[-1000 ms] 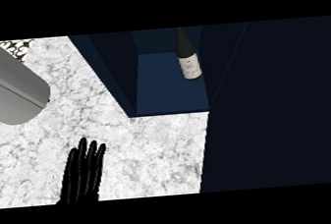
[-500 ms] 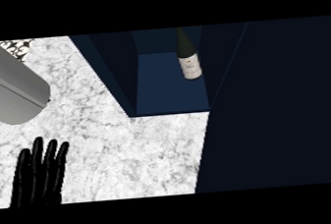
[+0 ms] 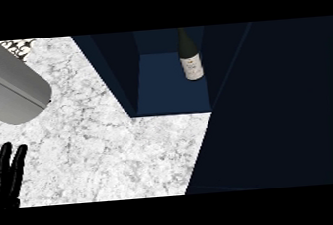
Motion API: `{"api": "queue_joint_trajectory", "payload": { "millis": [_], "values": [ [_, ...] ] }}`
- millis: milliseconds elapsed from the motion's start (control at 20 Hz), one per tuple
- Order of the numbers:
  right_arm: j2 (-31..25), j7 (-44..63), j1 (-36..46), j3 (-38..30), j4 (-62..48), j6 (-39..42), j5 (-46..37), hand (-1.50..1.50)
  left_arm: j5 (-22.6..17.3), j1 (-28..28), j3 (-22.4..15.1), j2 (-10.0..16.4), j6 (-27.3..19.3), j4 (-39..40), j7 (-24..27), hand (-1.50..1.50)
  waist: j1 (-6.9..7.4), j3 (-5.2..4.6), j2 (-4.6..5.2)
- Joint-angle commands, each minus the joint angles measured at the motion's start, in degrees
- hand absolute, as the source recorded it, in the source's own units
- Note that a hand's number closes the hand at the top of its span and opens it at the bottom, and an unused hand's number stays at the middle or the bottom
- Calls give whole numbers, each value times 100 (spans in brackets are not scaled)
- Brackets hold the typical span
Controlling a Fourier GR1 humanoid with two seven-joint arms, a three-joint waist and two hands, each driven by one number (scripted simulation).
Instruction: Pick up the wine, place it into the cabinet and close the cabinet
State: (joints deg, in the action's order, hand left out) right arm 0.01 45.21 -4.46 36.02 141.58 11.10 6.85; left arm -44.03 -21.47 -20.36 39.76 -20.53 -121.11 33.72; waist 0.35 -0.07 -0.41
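Observation:
The wine bottle (image 3: 190, 58), dark glass with a white label, stands inside the dark blue cabinet (image 3: 164, 92), at the back right of its open compartment. A broad dark door panel (image 3: 286, 115) covers the right side of the view. My left hand (image 3: 2, 174) shows at the lower left edge over the marble counter (image 3: 114, 153), fingers straight and pointing up, holding nothing and far from the bottle. My right hand does not show anywhere.
A large grey cylinder (image 3: 6, 87) lies at the upper left, over the counter's left part. White marble stretches between it and the cabinet's front edge.
My left hand has slid left across the counter, toward the view's left edge. The dark panel's lower edge has crept slightly left. The bottle has not moved.

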Motion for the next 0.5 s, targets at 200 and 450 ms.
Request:
{"api": "queue_joint_trajectory", "payload": {
  "millis": [200, 450],
  "values": [
    [-4, 168, 372, 1871, 484, -1038, -932, 150, -399, -126, 852, 337, 681, 270, -197, -150, -44, -7, -13],
    [-14, -270, 771, 2074, -163, -1801, -1104, 150, -542, -211, 1098, 312, 1029, 455, -177, -150, 2, -14, -9]
  ]
}}
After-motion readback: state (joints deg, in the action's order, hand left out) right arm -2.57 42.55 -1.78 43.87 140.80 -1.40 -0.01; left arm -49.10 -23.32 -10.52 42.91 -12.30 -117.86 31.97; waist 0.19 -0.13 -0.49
